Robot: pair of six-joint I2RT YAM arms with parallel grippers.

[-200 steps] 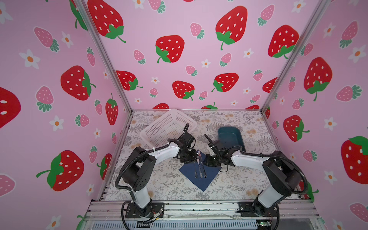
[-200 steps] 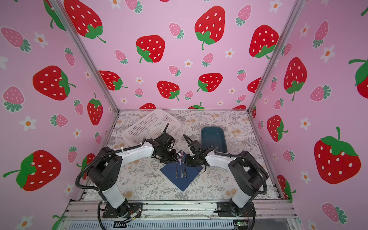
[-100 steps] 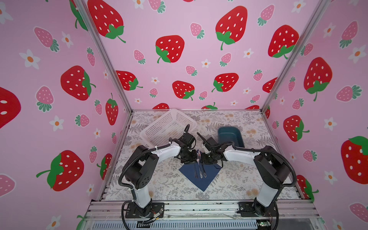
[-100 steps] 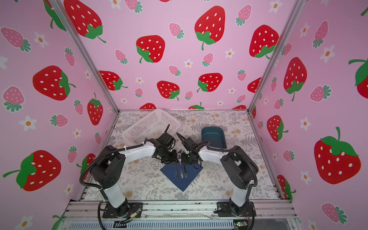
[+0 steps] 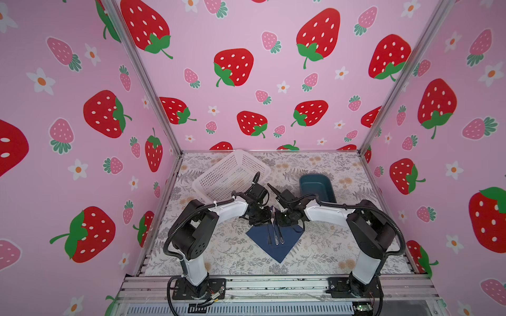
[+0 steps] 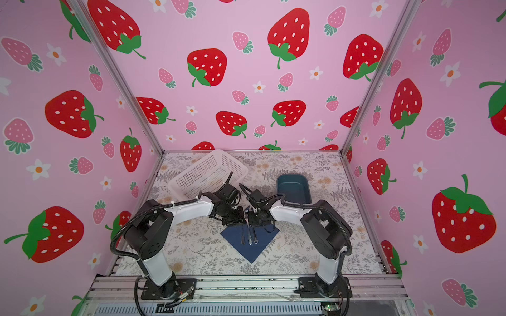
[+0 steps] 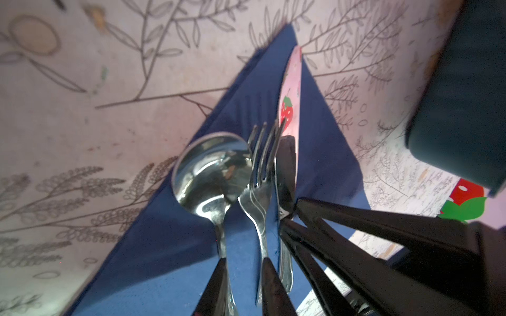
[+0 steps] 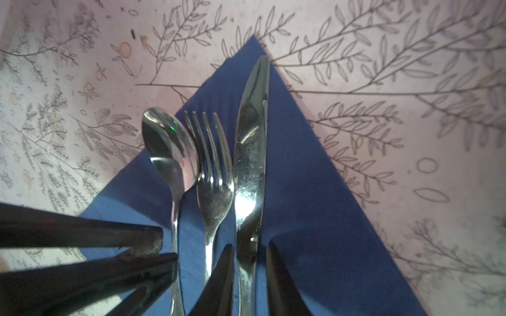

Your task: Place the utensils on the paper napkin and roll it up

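Three utensils (image 5: 276, 235): on paper napkin (image 5: 279, 253), handles at both jaws.
Left jaws: slightly parted over fork (image 7: 260, 175) handle, empty.
Right jaws: slightly parted astride knife (image 8: 250, 153) handle.
Risk: spoon (image 8: 169, 147) bowl overhangs napkin edge; rolling may lose it.

I see a white basket (image 5: 231, 175) back left and a teal tray (image 5: 317, 187) back right, well apart. Floral tablecloth (image 5: 342, 246) underneath, strawberry walls (image 5: 260, 68) around.
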